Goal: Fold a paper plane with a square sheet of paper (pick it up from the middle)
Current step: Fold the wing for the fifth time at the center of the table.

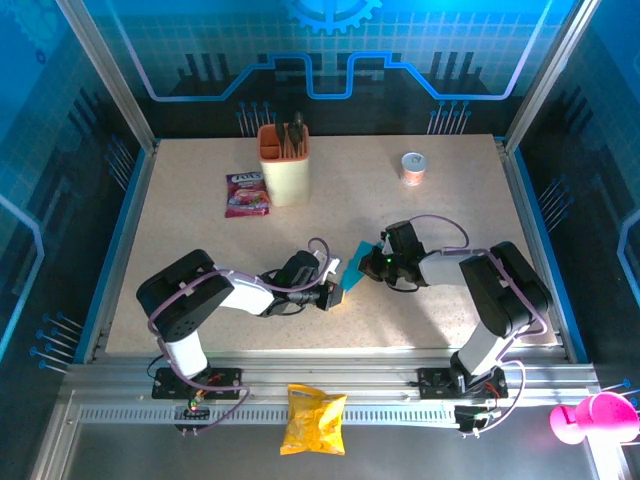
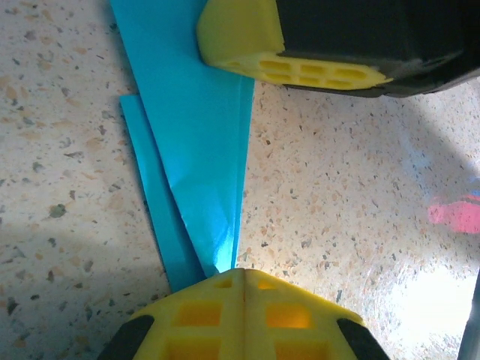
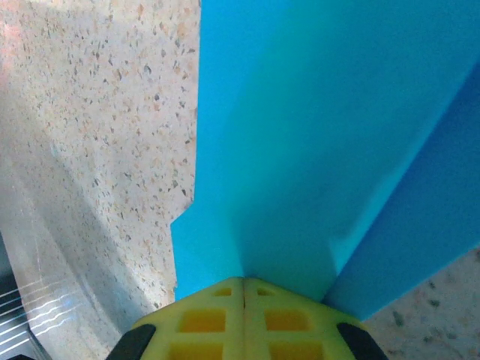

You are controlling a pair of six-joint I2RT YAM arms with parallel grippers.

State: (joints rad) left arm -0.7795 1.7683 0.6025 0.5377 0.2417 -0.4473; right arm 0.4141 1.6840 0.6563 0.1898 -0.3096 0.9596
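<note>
My left claw (image 2: pixel 241 276) is closed tight, and its yellow fingers (image 2: pixel 199 315) meet on the narrow tip of the paper plane (image 2: pixel 199 150). My right claw (image 3: pixel 244 283) is pinched shut on the broader end, with blue paper rising straight out of the seam. From the top camera the two claws face each other with the plane between them. It sits about the middle of the bench (image 1: pixel 200 240), a little nearer the near edge than the far one. Whether the paper rests on the bench or hangs just above it, I cannot say for certain.

I judge the plane to be almost weightless, smooth enough to slip between the fingers, and easy to crease or tear. A loose single flap should be limp. The stacked layers along the long fold look stiffer, so that is where I would grip it.

The paper carries no marks. The pink-purple snack packet (image 1: pixel 246 194), beside the orange-cream holder (image 1: pixel 284 163) towards the far left corner, has print too small to read. So does the yellow crisp bag (image 1: pixel 314 418), which lies on the rail off the near edge.
</note>
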